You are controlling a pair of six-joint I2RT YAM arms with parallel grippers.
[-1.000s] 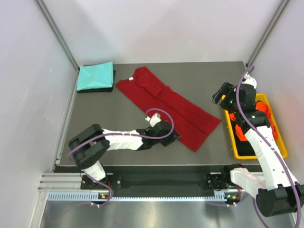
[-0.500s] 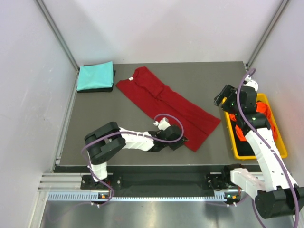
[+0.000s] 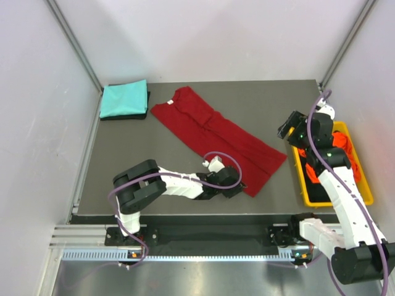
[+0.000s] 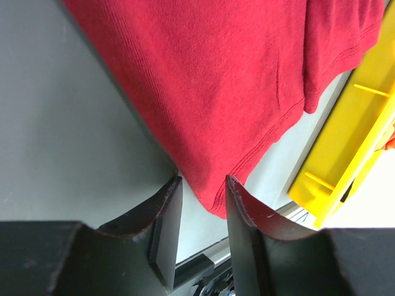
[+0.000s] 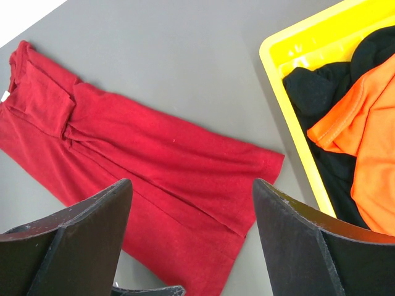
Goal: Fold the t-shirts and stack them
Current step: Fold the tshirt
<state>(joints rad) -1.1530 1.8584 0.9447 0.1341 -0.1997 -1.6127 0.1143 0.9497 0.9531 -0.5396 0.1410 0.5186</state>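
Left gripper (image 4: 200, 197) straddling the hem corner of the dark red knit t-shirt (image 3: 216, 132), lying as a long diagonal band across the matte grey table (image 3: 136, 154).

Only the left wrist view shows the fine ribbed weave, the double-stitched hem and the gap between the dark curved fingers (image 4: 247, 209), parted around the cloth. Only the overhead view shows the flat folded teal t-shirt (image 3: 124, 98) at upper left. The right wrist view shows the right gripper (image 5: 191, 182) spread wide, holding nothing, and the glossy yellow plastic bin (image 5: 278, 68) with a crumpled bright orange t-shirt (image 5: 364, 142) over a black t-shirt (image 5: 321, 86).
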